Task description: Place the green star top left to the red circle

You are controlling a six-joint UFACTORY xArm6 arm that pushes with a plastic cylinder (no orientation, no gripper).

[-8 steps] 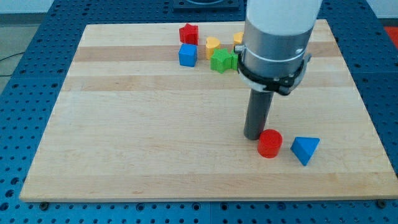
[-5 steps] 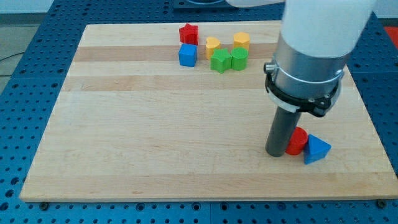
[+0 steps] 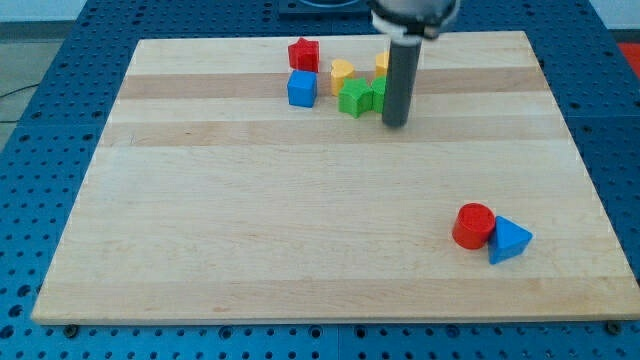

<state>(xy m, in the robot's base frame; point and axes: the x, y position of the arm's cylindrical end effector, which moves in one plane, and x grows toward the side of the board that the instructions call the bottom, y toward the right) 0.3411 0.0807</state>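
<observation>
The green star (image 3: 353, 98) lies near the view's top centre, touching a second green block (image 3: 378, 93) on its right. The red circle (image 3: 473, 226) sits at the view's lower right, touching the blue triangle (image 3: 509, 240) on its right. My tip (image 3: 395, 123) rests on the board just right of and below the green pair, partly hiding the second green block.
A red block (image 3: 304, 54), a blue cube (image 3: 301, 88), a yellow heart-like block (image 3: 342, 70) and another yellow block (image 3: 383, 62), partly hidden by the rod, cluster at the view's top. The wooden board (image 3: 200, 200) lies on a blue perforated table.
My tip pushed the red circle right against the blue triangle, then moved away to the view's top, beside the green blocks. The circle and triangle now lie uncovered.
</observation>
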